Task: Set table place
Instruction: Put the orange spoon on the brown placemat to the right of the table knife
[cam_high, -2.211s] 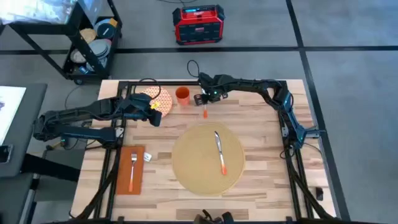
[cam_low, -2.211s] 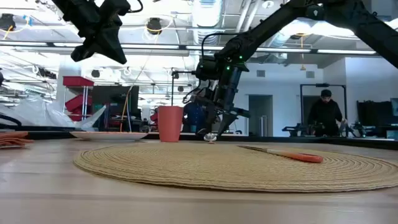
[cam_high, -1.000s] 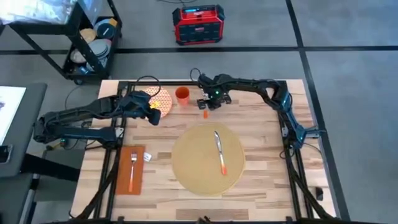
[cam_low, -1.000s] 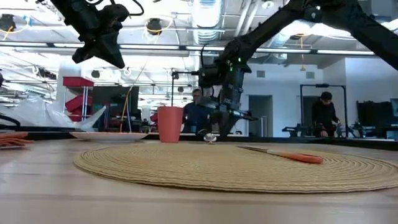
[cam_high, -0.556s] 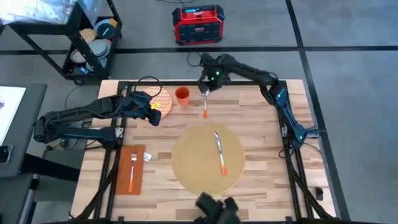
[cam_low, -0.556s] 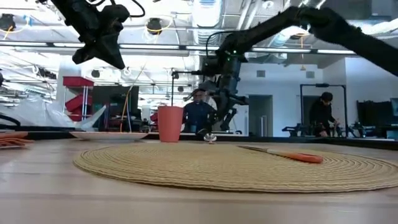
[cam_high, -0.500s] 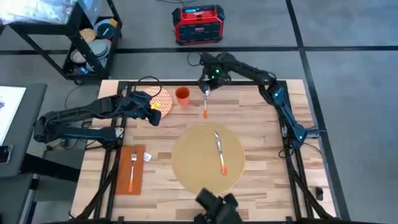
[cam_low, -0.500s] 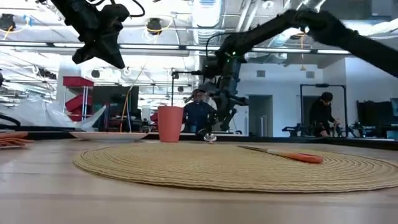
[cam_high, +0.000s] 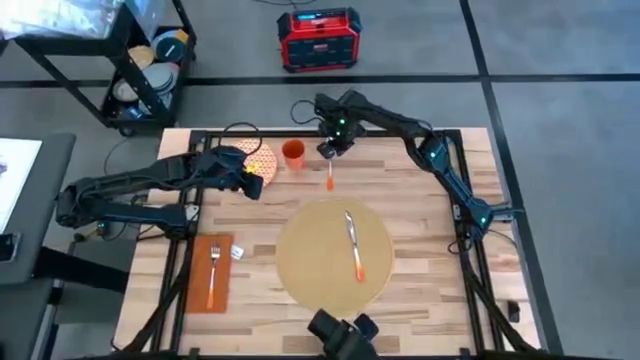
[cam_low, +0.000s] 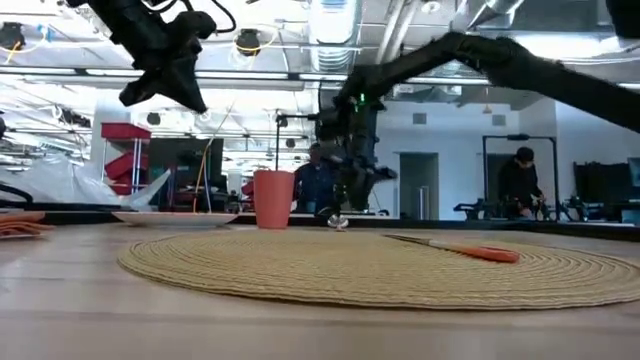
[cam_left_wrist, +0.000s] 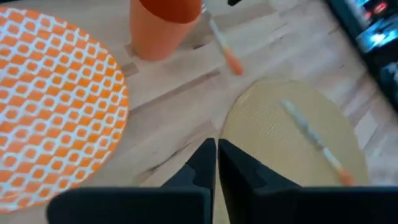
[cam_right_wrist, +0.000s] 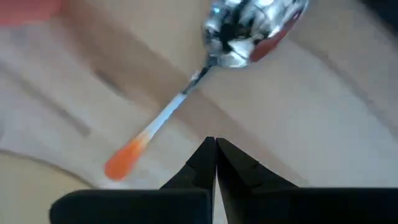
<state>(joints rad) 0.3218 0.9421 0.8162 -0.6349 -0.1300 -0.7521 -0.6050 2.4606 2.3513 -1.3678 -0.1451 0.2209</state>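
Note:
The round tan place (cam_high: 335, 255) lies at the middle of the wooden table (cam_high: 420, 215), with an orange-handled knife (cam_high: 353, 245) on it. A spoon (cam_high: 330, 176) lies flat on the table beyond it, its bowl (cam_right_wrist: 249, 28) toward the far edge and its orange handle end (cam_right_wrist: 123, 160) toward the place. My right gripper (cam_high: 328, 149) hangs shut just above the spoon's bowl end, touching nothing. My left gripper (cam_high: 248, 178) hovers shut over the near edge of the orange-and-white plate (cam_high: 258, 162). An orange cup (cam_high: 293, 153) stands upright between plate and spoon.
An orange napkin (cam_high: 210, 273) with a fork (cam_high: 213, 272) on it lies at the near left. A dark object (cam_high: 340, 335) shows at the table's near edge. Bare wood lies to the right of the place. A cart (cam_high: 150, 70) and a red box (cam_high: 318, 38) stand on the floor beyond the table.
My right gripper has moved in from the table's far edge to over the spoon, turning at the wrist as the arm swung around behind it. The spoon has stayed where it was on the table.

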